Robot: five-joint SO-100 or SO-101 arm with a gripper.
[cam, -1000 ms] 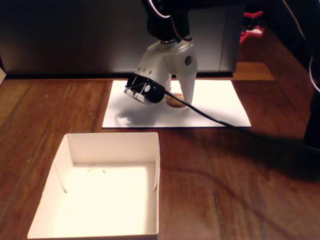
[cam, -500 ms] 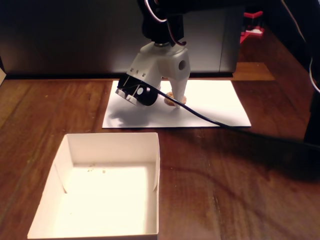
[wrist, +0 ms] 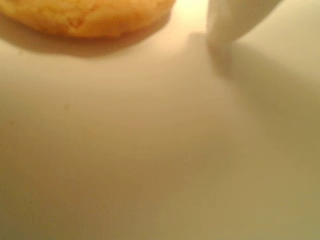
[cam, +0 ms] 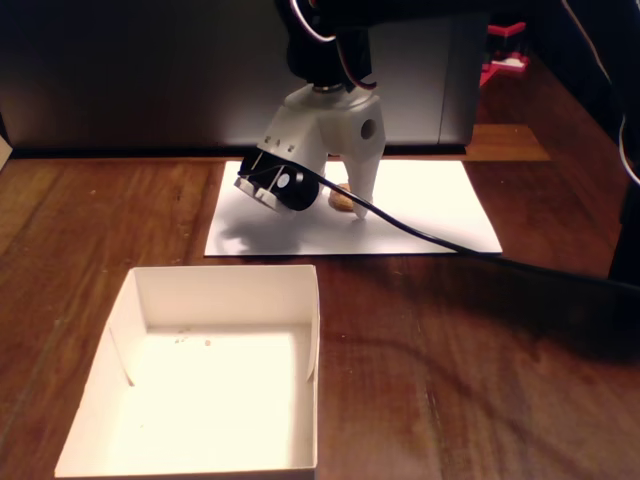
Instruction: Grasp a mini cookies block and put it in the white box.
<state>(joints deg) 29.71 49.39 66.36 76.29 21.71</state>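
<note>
Fixed view: the white box sits empty at lower left; further back, on the paper sheet, the gripper stands over the cookie. Its jaws are open, but I cannot tell how far; a finger beside the cookie might nudge it away

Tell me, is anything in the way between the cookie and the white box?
Nothing visible is. In the fixed view the mini cookies block lies on the paper sheet under the gripper, and only bare paper and wooden table lie between it and the open white box.
</note>
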